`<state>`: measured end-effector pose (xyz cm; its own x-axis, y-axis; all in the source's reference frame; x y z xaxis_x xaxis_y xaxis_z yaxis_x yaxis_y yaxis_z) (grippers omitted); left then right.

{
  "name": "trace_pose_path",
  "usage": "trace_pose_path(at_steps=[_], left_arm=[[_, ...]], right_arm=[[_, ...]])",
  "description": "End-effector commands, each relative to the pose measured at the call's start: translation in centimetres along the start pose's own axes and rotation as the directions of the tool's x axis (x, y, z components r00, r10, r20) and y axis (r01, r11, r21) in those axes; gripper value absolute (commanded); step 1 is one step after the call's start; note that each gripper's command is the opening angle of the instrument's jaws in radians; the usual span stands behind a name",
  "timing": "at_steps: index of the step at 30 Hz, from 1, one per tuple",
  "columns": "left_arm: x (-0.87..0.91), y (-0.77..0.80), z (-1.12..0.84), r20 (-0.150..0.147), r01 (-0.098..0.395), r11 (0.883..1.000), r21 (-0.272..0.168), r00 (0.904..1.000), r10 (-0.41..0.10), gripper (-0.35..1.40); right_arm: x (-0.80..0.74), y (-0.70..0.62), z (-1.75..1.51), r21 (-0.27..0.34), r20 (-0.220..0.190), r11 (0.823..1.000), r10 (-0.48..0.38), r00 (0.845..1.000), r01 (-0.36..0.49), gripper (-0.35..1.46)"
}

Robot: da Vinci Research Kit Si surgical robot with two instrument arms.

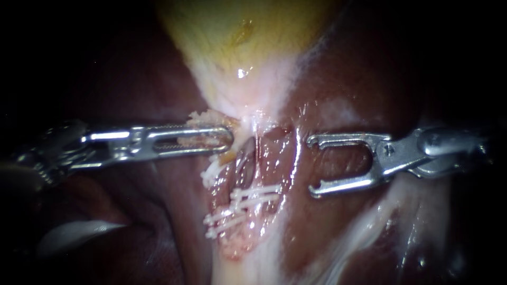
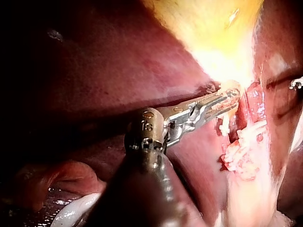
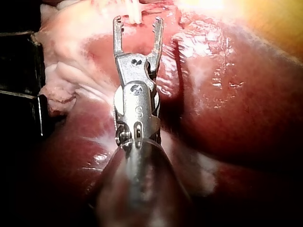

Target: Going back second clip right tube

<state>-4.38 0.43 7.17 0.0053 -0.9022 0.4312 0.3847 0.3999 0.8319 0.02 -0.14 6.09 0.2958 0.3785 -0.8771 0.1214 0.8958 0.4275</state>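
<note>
My left instrument (image 1: 228,140) ends in long, slotted jaws of bright steel on a jointed silver wrist, with a dark shaft behind. My right instrument (image 1: 312,165) has two thin steel jaws with small hooked tips, screws at the pivot and a dark shaft.

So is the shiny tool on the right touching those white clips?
Apart. The endoscope view shows bare wet tissue between the right instrument, jaws open, and the clips.

Top of gallbladder (image 1: 248,37) beyond the upper edge; right instrument (image 1: 312,166) shaft in darkness.
</note>
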Motion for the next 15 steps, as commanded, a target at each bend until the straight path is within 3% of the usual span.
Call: trace_pose_path(at_steps=[1,15], left_arm=[[0.01,0.00,0.03,-0.005,-0.001,1.000,0.002,1.0000,0.001,-0.35],[0.04,0.02,0.11,-0.011,-0.003,1.000,0.002,0.9999,0.003,-0.35]], right_arm=[[-0.01,0.00,-0.01,0.001,0.001,1.000,0.000,1.000,0.000,0.50],[-0.01,-0.01,-0.02,0.002,0.000,1.000,-0.001,1.000,0.001,0.50]])
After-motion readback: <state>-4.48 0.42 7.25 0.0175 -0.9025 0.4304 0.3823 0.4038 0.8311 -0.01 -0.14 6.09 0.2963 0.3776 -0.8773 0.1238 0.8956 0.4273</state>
